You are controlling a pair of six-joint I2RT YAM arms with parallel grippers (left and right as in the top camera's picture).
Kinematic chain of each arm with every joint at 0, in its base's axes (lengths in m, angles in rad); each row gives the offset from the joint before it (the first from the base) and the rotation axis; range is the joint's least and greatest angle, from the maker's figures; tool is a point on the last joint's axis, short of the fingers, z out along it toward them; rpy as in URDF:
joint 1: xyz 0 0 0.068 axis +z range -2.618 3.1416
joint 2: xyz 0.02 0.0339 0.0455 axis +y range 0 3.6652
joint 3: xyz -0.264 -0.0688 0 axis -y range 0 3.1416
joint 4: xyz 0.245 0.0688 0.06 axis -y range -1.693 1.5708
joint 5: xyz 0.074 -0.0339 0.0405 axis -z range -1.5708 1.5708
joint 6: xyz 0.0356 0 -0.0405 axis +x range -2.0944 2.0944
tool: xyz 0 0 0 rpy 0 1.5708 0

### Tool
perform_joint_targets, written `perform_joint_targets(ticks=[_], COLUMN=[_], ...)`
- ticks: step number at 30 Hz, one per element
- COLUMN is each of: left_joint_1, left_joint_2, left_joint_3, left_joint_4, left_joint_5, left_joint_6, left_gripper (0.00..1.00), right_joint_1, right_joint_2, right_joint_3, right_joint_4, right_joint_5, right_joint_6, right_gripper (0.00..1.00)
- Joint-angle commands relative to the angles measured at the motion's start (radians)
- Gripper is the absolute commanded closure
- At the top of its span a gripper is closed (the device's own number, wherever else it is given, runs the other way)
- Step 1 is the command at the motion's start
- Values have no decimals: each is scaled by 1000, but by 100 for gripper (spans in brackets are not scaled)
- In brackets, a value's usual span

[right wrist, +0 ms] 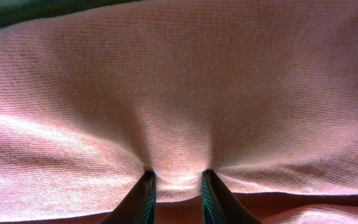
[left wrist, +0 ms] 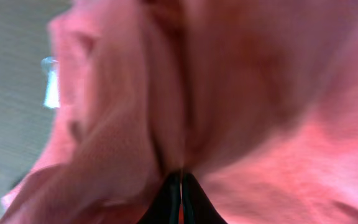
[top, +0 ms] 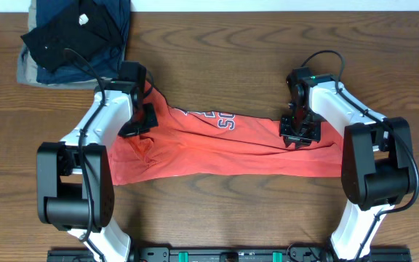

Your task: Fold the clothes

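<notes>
Orange-red T-shirt [top: 224, 149] lies mid-frame as a long band, roughly half-folded. Its fabric is clenched by left hand [top: 140, 120] and right hand [top: 299, 132]; cross-folds likely remain.

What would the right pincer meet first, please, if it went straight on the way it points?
The orange-red cotton T-shirt: its fabric bunches inside the right pincer and fills the view ahead.

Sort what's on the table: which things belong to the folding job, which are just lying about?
Job: orange-red T-shirt; left gripper, shut on its cloth; right gripper, pinching a fold of it.
Lying about: pile of dark folded garments, far left corner.
</notes>
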Motion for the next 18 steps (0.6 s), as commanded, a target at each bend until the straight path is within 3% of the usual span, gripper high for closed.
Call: perform_joint_targets(ticks=[1, 10, 18], left_joint_1=[42, 157, 137], left_joint_2=[1, -42, -299], left_joint_3=[-10, 47, 71], left_joint_4=[-31, -175, -211], left_joint_5=[-123, -153, -93], left_joint_6=[-19, -19, -56], left_gripper=[94, 94, 94], right_joint_1=[-3, -3, -3], right_joint_2=[48, 48, 48], right_joint_3=[-39, -39, -39], right_joint_4=[-5, -6, -7], right_joint_5=[0, 0, 0], right_joint_6=[12, 13, 13], right_gripper=[77, 76, 75])
